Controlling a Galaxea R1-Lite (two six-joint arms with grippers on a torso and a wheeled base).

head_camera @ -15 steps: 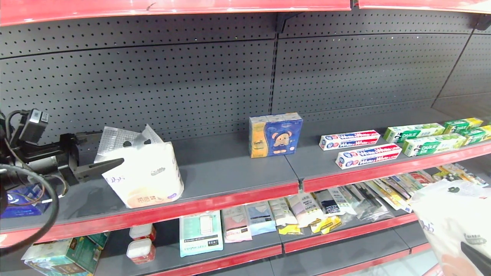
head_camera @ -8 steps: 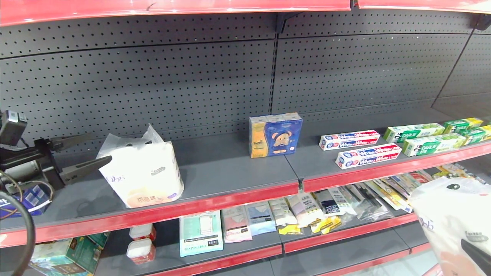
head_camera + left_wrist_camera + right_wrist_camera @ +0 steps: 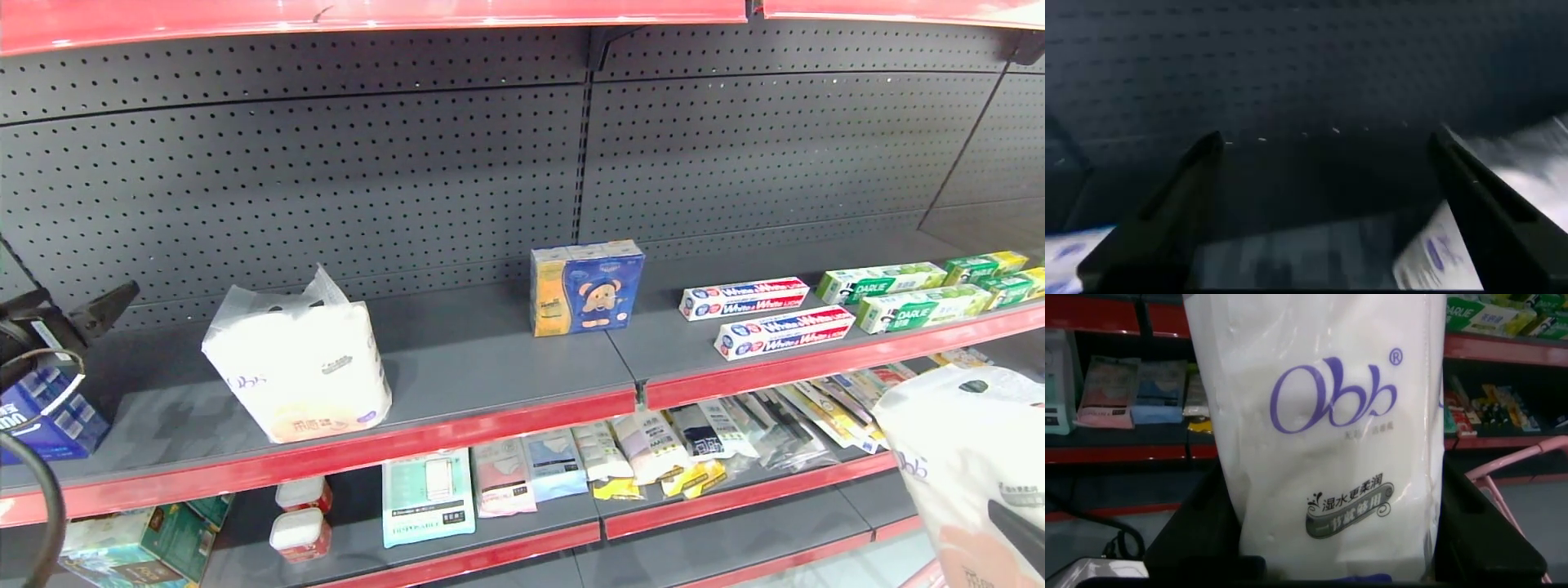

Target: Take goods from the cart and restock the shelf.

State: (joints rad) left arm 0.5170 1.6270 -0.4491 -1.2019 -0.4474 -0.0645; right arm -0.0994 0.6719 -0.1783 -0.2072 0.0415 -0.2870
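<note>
The pack of paper rolls (image 3: pixel 1331 416) was clamped between the jaws of the right gripper (image 3: pixel 1339 539), low and to the right in front of the shelf (image 3: pixel 490 359). It looked light, soft and squashy under slick film, so a hold across its broad middle seemed safer than one on the loose top. It was a tall white bag with purple lettering, like the second pack (image 3: pixel 298 363) standing on the shelf, left of which the left gripper (image 3: pixel 1325 163) hung with jaws spread and empty

we see a matt grey metal shelf (image 3: pixel 490 359), crinkly glossy plastic film on the tissue pack (image 3: pixel 302 371), and probably cardboard toothpaste boxes (image 3: pixel 784 331).
</note>
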